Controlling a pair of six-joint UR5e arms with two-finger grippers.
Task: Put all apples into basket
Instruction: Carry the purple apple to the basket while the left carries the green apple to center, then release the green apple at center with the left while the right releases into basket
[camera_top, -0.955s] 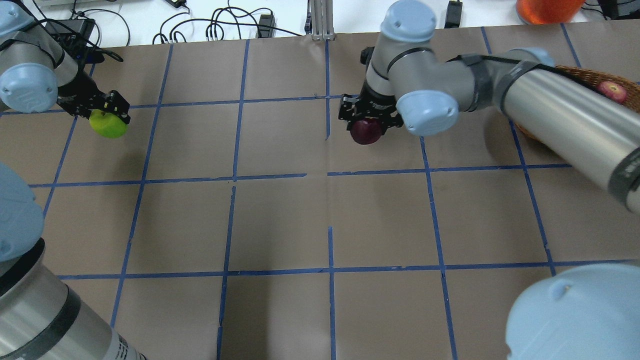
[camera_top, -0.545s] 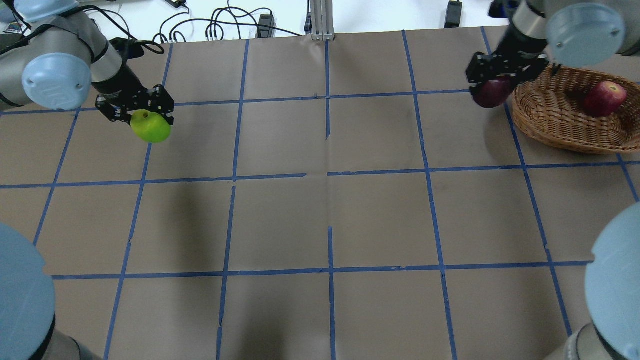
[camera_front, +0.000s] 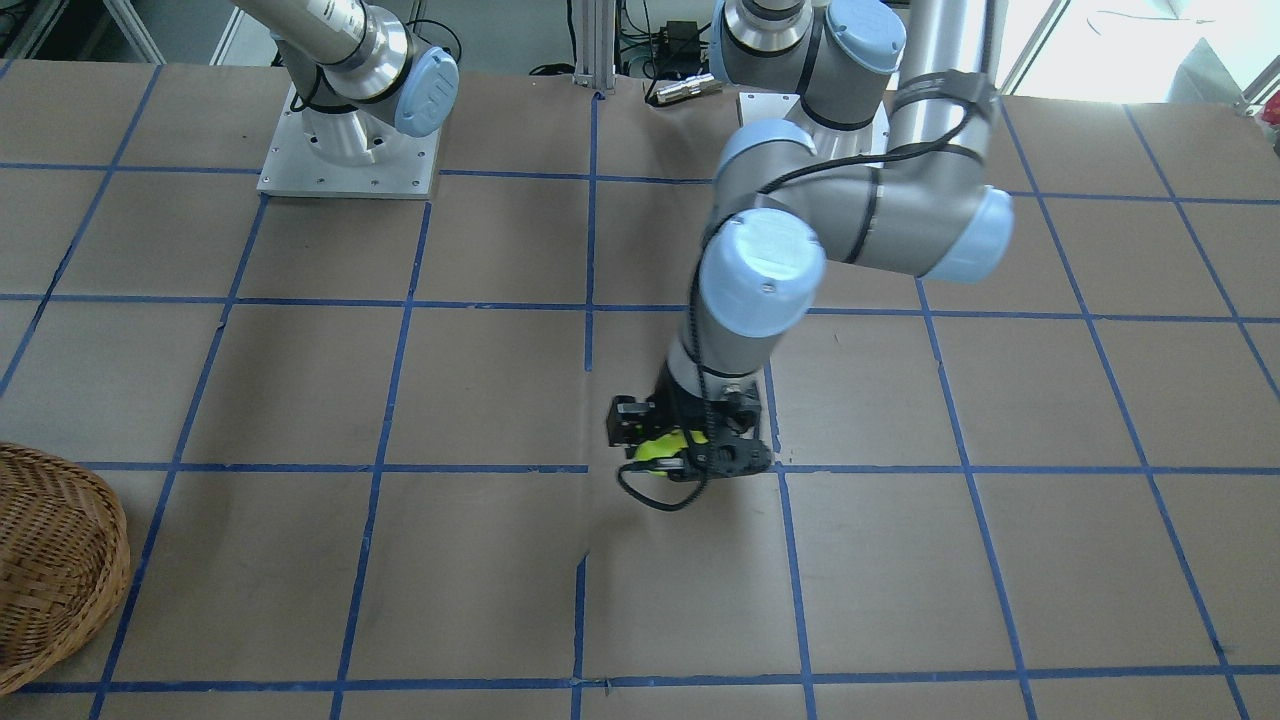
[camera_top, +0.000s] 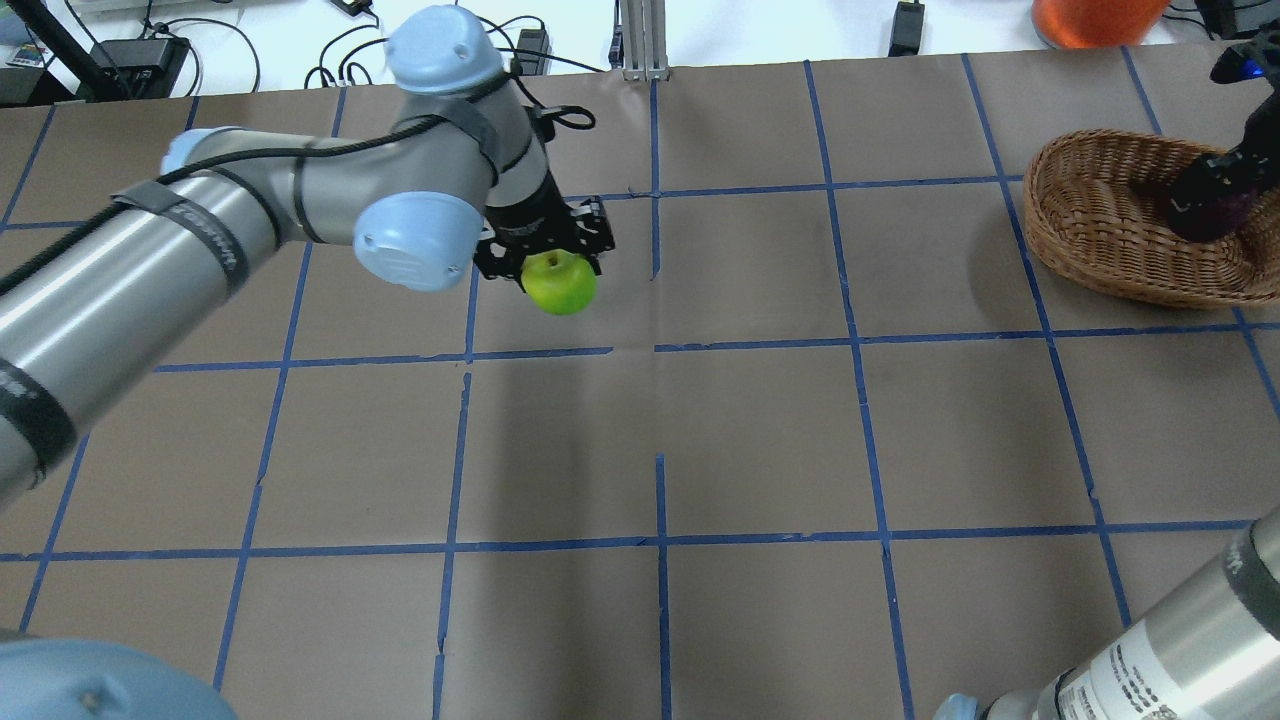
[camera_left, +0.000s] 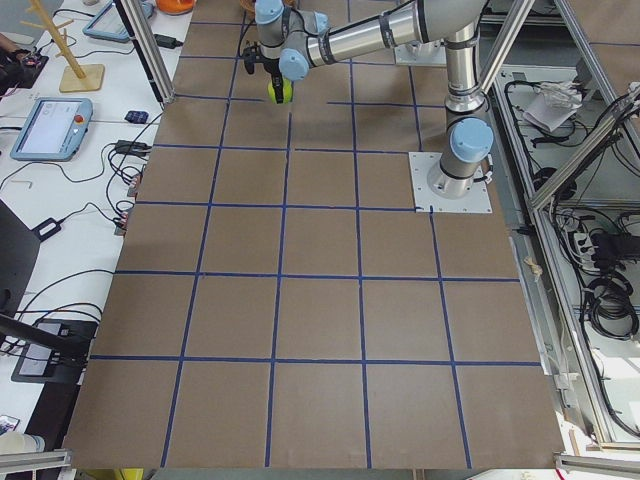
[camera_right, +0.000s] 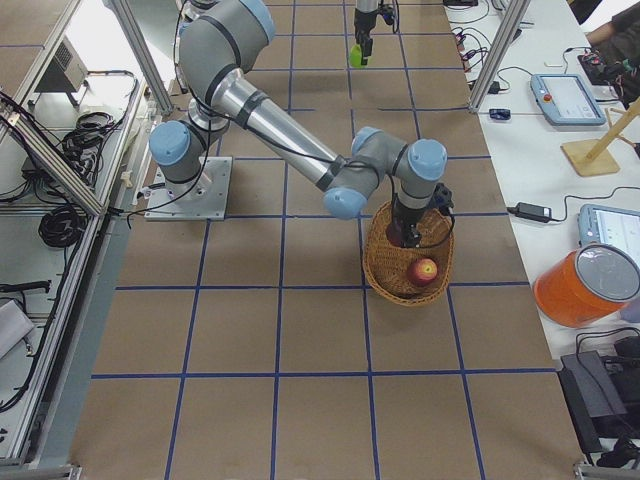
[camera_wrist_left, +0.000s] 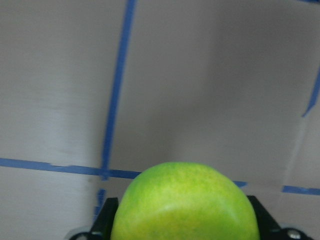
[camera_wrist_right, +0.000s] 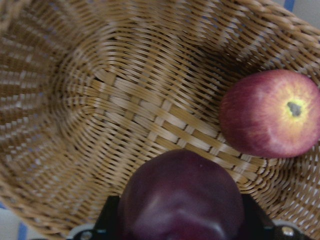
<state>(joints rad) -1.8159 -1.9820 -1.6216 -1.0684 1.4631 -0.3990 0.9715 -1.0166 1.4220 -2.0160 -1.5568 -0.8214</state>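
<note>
The left pincer (camera_top: 553, 268), clenched on the green apple (camera_top: 561, 283), has swung much nearer the basket (camera_top: 1090, 215) than half a second ago, yet is still well apart from it. The right pincer (camera_top: 1205, 203), grasping the purple apple (camera_wrist_right: 182, 197), has crossed the basket's rim and hangs inside, beside the red apple (camera_wrist_right: 270, 112) lying there.

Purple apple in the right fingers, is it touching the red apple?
Apart. Right wrist view shows basket weave between purple apple and red apple.
</note>
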